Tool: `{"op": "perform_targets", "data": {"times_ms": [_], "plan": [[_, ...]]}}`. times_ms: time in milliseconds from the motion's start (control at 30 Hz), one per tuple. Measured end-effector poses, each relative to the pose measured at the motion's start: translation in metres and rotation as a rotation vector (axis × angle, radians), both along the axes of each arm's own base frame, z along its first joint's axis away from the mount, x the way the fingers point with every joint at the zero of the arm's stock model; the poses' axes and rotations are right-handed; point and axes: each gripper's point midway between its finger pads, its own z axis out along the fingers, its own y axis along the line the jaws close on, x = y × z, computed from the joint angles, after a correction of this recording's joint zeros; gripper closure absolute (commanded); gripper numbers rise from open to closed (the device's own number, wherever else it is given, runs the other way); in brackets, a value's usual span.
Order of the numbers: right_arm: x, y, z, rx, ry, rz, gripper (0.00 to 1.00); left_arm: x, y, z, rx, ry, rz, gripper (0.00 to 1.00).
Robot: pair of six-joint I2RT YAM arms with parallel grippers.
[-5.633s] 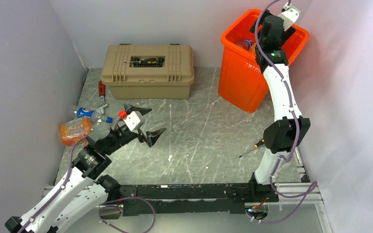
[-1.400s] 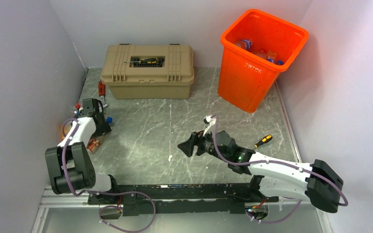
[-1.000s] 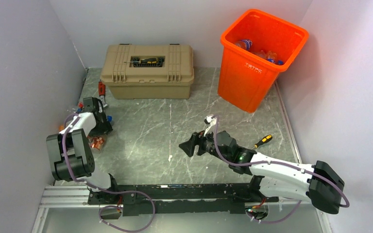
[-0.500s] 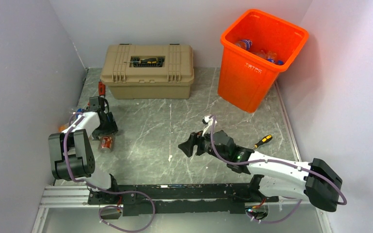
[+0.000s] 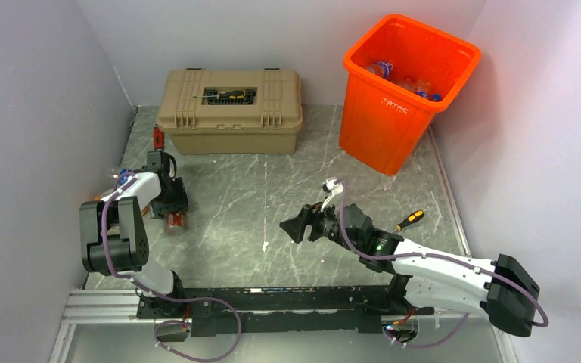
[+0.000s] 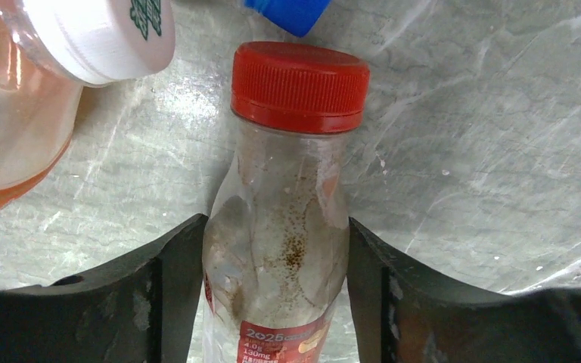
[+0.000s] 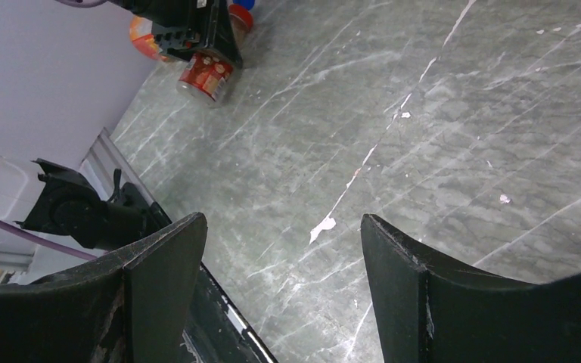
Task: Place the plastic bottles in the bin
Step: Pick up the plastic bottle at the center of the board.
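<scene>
Left wrist view: left gripper [image 6: 276, 231] closing on red-cap bottle [image 6: 281, 189], both fingers [image 6: 159, 295] beside its clear sides below neck. This bottle lies on table [image 6: 461, 151]. White-cap bottle [image 6: 38, 68] with orange liquid is just beside it, at upper left. Blue cap [image 6: 287, 11] is near red cap (rest cut off by frame edge). Top view: left gripper is at left side of table, well apart from bin [image 5: 382, 128] in far right corner. Inside bin: several bottles [image 5: 401, 79]. Right gripper [image 5: 293, 227] open wide, holds nothing, low over middle of table.
</scene>
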Motion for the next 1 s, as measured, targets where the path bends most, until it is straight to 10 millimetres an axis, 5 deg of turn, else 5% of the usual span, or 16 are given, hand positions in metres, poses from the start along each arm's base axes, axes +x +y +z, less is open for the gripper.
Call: {"op": "perform_targets", "data": {"times_ms": [333, 500, 600, 733, 867, 1000], "plan": [[-0.002, -0.008, 0.000, 0.008, -0.005, -0.019, 0.21, 0.004, -0.003, 0.013, 0.003, -0.045, -0.026, 0.67], [-0.002, -0.011, -0.002, 0.007, 0.000, -0.027, 0.21, 0.012, -0.008, 0.042, 0.018, -0.148, -0.046, 0.87], [-0.002, -0.012, -0.005, -0.007, 0.007, -0.029, 0.21, 0.016, -0.016, 0.080, 0.019, -0.273, -0.067, 1.00], [-0.004, -0.015, -0.006, -0.039, 0.019, -0.027, 0.21, 0.026, -0.048, 0.166, -0.066, -0.587, -0.169, 1.00], [-0.003, -0.017, 0.016, -0.027, -0.014, -0.029, 0.19, 0.019, -0.107, 0.260, -0.243, -0.963, -0.404, 1.00], [-0.003, -0.018, 0.053, 0.014, -0.067, -0.026, 0.17, 0.000, -0.177, 0.307, -0.459, -1.163, -0.734, 1.00]]}}
